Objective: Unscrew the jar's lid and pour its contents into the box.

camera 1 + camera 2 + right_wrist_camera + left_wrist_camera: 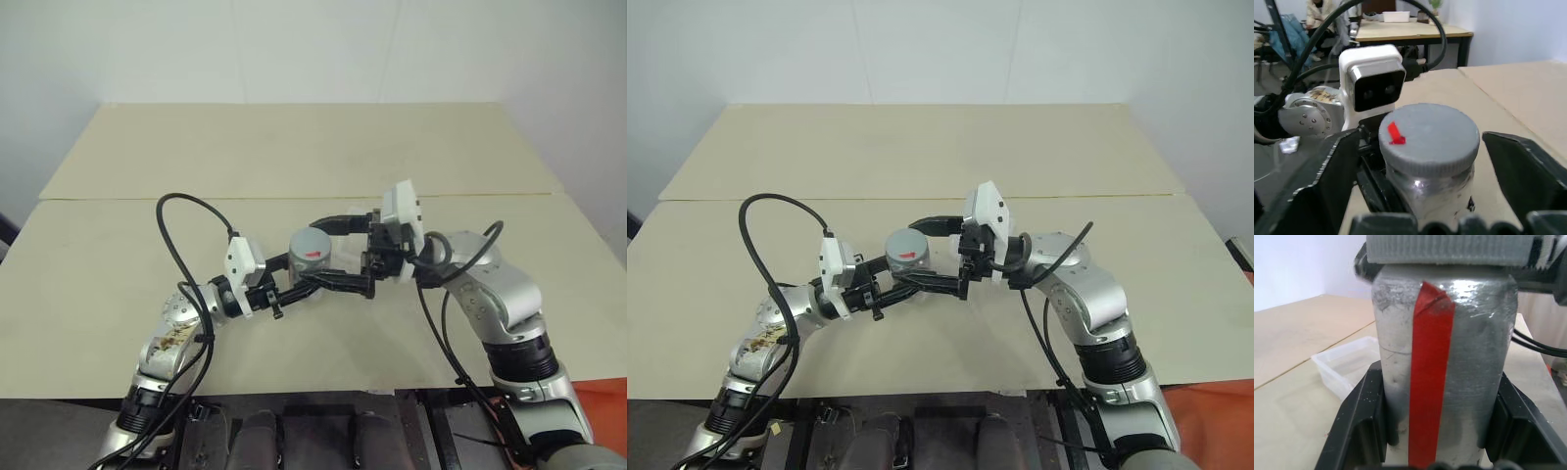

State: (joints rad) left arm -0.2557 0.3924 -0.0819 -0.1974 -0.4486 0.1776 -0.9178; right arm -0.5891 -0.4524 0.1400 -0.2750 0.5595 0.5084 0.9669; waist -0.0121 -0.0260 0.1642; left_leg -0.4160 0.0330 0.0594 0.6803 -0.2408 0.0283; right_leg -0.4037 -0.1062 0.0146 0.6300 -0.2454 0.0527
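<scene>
Clear plastic, crossed by a vertical red stripe: the jar [306, 262] is recorded in the left eye view, held upright above the beige table [294, 157] between the fingers of the left gripper [318, 281], which are pressed against its lower body. The grey lid [312, 245], bearing a small red mark, is seated on the jar. The right gripper [338, 253] is set level at lid height, one finger arched behind the lid and one in front, both standing clear of the rim.

Right eye view: the same arrangement is catalogued, the jar [904, 262] pinched at the tip of the left gripper [911, 282], with the right gripper [939, 253] straddling the lid [908, 244].

Left wrist view: the jar [1444, 357] is seen clamped between two black fingers [1359, 426], its stripe facing the camera. The clear plastic box [1347, 363] is noted on the table just beyond the gripped jar, to one side.

Right wrist view: the lid [1427, 136] is centred between the spread fingers [1528, 171], a visible gap being left on each side.
</scene>
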